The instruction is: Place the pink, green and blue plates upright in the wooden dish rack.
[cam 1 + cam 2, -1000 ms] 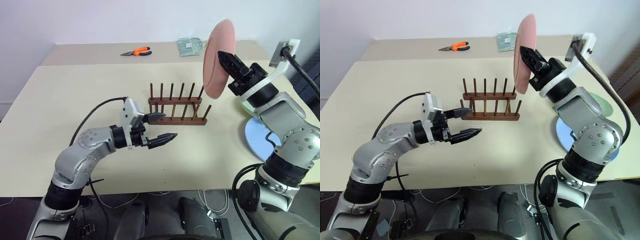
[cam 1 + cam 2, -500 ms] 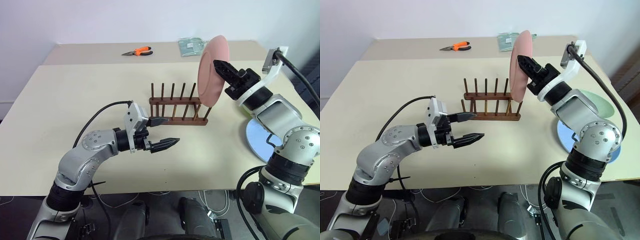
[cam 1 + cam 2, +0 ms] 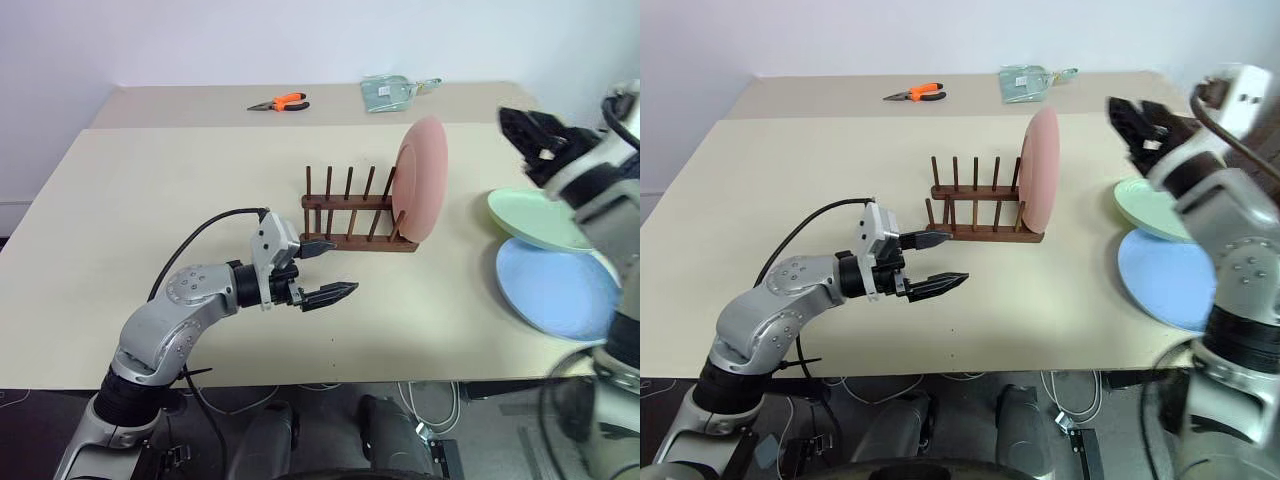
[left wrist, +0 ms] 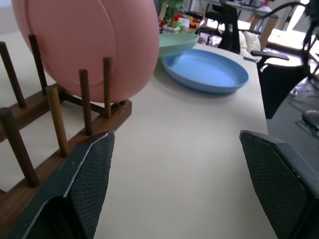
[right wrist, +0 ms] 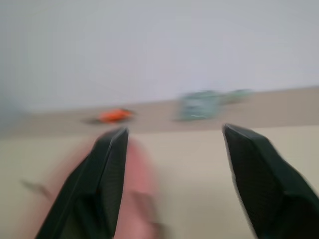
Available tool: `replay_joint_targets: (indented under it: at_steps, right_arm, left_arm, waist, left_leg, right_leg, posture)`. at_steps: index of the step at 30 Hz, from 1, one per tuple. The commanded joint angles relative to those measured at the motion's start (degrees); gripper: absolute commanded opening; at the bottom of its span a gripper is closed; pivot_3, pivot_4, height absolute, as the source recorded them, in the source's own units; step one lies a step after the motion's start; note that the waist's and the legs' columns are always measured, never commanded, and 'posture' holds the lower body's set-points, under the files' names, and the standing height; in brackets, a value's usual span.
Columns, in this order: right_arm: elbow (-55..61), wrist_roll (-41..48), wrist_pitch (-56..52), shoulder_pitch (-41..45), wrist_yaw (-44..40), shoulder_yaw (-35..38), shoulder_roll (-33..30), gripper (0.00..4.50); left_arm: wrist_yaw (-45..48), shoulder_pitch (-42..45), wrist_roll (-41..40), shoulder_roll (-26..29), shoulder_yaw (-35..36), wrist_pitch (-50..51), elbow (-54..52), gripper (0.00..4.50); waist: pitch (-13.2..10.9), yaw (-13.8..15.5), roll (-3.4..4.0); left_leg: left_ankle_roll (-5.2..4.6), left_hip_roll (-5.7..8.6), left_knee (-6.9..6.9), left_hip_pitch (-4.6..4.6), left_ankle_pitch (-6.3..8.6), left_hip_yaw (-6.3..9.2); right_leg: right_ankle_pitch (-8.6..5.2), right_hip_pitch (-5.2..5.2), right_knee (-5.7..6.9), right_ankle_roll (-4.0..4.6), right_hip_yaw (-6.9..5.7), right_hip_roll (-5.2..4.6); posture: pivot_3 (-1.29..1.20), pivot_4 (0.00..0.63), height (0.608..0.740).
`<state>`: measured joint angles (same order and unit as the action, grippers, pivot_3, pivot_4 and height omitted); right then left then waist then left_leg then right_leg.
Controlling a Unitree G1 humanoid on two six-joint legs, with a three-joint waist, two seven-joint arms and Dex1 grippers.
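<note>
The pink plate (image 3: 420,178) stands upright at the right end of the wooden dish rack (image 3: 345,214), leaning between its last pegs, with nothing holding it. My right gripper (image 3: 528,134) is off to the plate's right, above the table, open and empty; its wrist view shows the fingers (image 5: 107,179) wide apart. The green plate (image 3: 540,220) lies flat at the table's right side, overlapping the blue plate (image 3: 555,290) in front of it. My left gripper (image 3: 340,267) hovers open just in front of the rack's left part, pointing right, empty.
Orange pliers (image 3: 278,102) and a clear plastic bag (image 3: 390,92) lie on the far table behind. The near table edge (image 3: 330,375) runs under the left arm, whose black cable (image 3: 200,235) arcs over the tabletop.
My right gripper lowered the pink plate into the rack's right end, opened and swung away to the right. The plate now stands alone. The left arm stayed put.
</note>
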<state>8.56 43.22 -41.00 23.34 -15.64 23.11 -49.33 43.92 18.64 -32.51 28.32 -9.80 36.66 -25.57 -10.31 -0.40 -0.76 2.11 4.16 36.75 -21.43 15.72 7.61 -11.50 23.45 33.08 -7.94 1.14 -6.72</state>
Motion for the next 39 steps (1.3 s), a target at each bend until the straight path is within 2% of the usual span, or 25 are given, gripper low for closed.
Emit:
replay_joint_targets:
  at_steps: [1,3,6,9,13,16,20,21,23,29,32,35,39]
  right_arm:
    - [-0.87,-15.88,11.77,-8.41,-10.5,-7.25,-9.32,4.43]
    - [-3.66,-25.96,20.78,-14.77,-14.04,-11.57,-14.8,4.43]
    - [-10.09,-33.92,29.19,-16.83,-15.3,-14.49,-17.11,4.43]
    - [-16.16,-40.7,36.05,-15.81,-15.81,-17.79,-16.97,4.43]
    - [-26.69,-47.78,43.09,-10.24,-13.83,-22.06,-14.01,4.43]
    - [-32.2,-50.33,46.07,-6.8,-13.73,-23.52,-12.42,3.59]
    - [-34.42,-50.96,47.88,-5.07,-14.51,-23.16,-11.45,1.53]
    - [-33.77,-49.78,47.32,-4.96,-15.06,-22.07,-11.06,0.95]
    - [-31.18,-46.98,45.58,-5.41,-16.4,-19.42,-10.65,0.04]
    - [-15.15,-31.46,32.41,-5.31,-19.39,-6.43,-7.24,0.04]
    - [-5.66,-18.84,21.72,0.13,-16.82,0.14,-2.67,0.04]
    - [3.16,6.42,8.13,13.58,-5.0,6.55,6.4,0.04]
    - [10.93,25.43,1.09,22.9,10.1,4.41,16.26,0.04]
  left_arm:
    - [1.27,0.86,0.85,0.22,-0.45,-1.67,-0.76,4.13]
    - [1.87,1.44,1.46,0.12,-0.97,-1.98,-0.02,4.13]
    - [2.43,2.15,2.13,-0.35,-1.44,-2.4,0.89,4.13]
    - [2.85,2.34,2.48,-0.64,-1.77,-2.59,0.98,4.13]
    - [3.13,2.29,2.91,-0.45,-2.16,-2.84,0.65,4.13]
    - [2.83,2.08,2.94,-0.29,-1.7,-2.76,0.23,4.13]
    - [2.37,1.36,2.99,0.0,-1.2,-2.63,-0.46,4.13]
    - [2.25,1.07,3.04,0.12,-1.2,-2.68,-0.73,4.13]
    - [1.96,0.68,3.1,0.27,-1.15,-2.72,-1.19,4.13]
    - [1.86,0.91,2.66,0.16,-0.42,-2.73,-0.91,4.13]
    - [2.23,1.02,2.93,0.46,0.26,-3.27,0.41,4.13]
    - [1.92,0.83,3.58,1.31,3.12,-4.54,2.91,4.13]
    - [1.6,-0.35,4.37,3.64,7.83,-6.59,5.94,4.13]
  waist:
    - [0.01,-0.24,0.06]
    - [0.01,-0.51,0.07]
    - [0.0,-0.61,0.06]
    - [-0.01,-0.44,0.06]
    - [-0.03,-0.31,0.04]
    - [-0.03,-0.31,0.05]
    - [-0.03,-0.23,0.05]
    - [-0.03,-0.24,0.05]
    - [-0.03,-0.24,0.05]
    - [-0.06,-0.28,0.1]
    - [-0.07,-0.36,0.1]
    - [-0.13,-0.58,0.22]
    - [-0.11,-0.16,0.18]
  left_leg:
    - [0.0,0.0,0.0,0.0,0.0,-0.02]
    - [-0.01,-0.05,-0.02,0.06,0.01,-0.13]
    - [-0.01,-0.05,0.04,0.07,0.01,-0.22]
    - [-0.01,-0.05,0.12,0.05,0.02,-0.26]
    - [-0.02,-0.02,0.14,0.04,0.02,-0.25]
    - [-0.01,-0.02,0.15,0.04,0.02,-0.24]
    - [-0.01,0.0,0.15,0.03,0.02,-0.22]
    - [-0.01,0.0,0.16,0.03,0.02,-0.21]
    - [-0.02,0.0,0.16,0.04,0.02,-0.19]
    - [-0.02,-0.01,0.17,0.04,0.02,-0.14]
    - [-0.02,-0.03,0.18,0.05,0.02,-0.13]
    - [-0.02,-0.08,0.17,0.06,0.02,-0.09]
    - [-0.02,-0.09,0.09,0.03,0.02,0.15]
  right_leg:
    - [-0.01,0.01,0.0,-0.01,0.0,0.0]
    - [-0.02,0.02,0.02,-0.03,0.03,0.0]
    - [-0.01,0.01,0.02,-0.02,0.09,-0.01]
    - [-0.01,0.0,0.03,-0.01,0.13,-0.04]
    - [0.01,0.0,0.02,0.0,0.14,-0.05]
    - [0.03,-0.01,0.04,0.02,0.15,-0.05]
    - [0.14,-0.02,0.04,0.2,0.16,-0.05]
    - [0.14,-0.02,0.04,0.2,0.16,-0.05]
    - [0.15,-0.04,0.04,0.2,0.16,-0.05]
    - [0.15,-0.04,0.06,0.19,0.17,-0.04]
    - [0.15,-0.04,0.07,0.19,0.17,0.0]
    - [0.18,-0.02,0.11,0.23,0.17,0.03]
    - [0.17,0.01,0.14,0.23,0.0,0.06]
  posture:
    - [0.0,0.15,0.74]
    - [0.0,0.15,0.74]
    - [0.0,0.15,0.74]
    - [0.0,0.15,0.74]
    - [0.0,0.15,0.74]
    - [0.0,0.15,0.74]
    - [0.0,0.15,0.74]
    - [0.0,0.15,0.74]
    - [0.0,0.15,0.74]
    - [0.0,0.15,0.74]
    - [0.0,0.15,0.74]
    - [0.0,0.15,0.74]
    - [0.0,0.15,0.74]
